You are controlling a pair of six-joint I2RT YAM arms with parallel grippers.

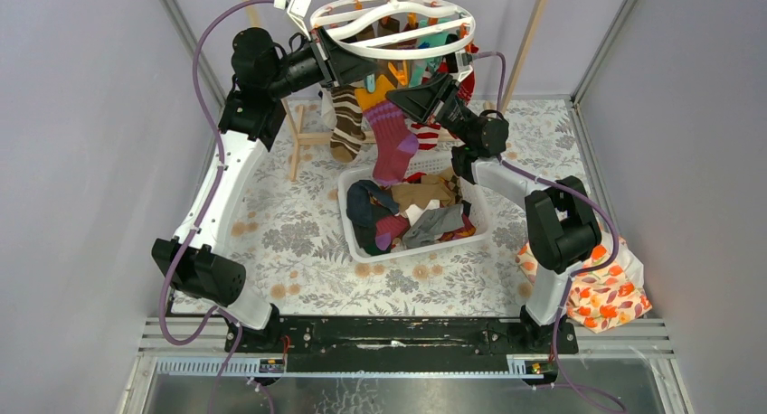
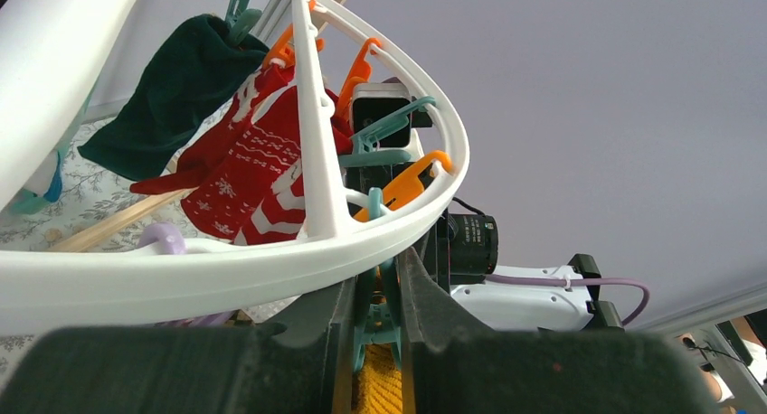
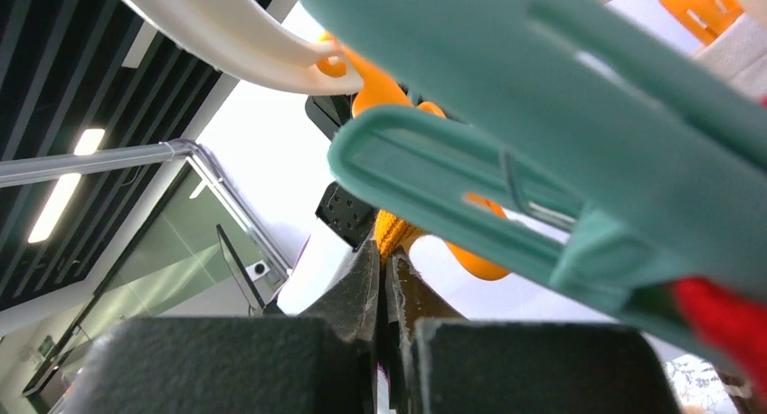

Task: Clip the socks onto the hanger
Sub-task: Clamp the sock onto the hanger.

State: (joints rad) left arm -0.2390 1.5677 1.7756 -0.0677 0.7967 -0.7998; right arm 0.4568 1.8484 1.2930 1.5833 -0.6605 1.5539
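Overhead view down on the table [image 1: 298,242]; wrist views close, upward beneath the hanger [image 2: 226,271] (common to all).

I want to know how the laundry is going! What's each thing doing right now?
left gripper: shut on teal clip
right gripper: shut on mustard cuff of magenta sock
magenta sock: held by right gripper
striped brown sock: hanging
hanger: hanging, partly filled
basket: holding loose socks

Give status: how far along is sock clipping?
Done: brown-striped sock, red patterned socks hang on the round white plastic hanger. In hand: left gripper squeezes a teal clip, right gripper holds a mustard-cuffed magenta sock. Left: sock pile in the white slotted basket.
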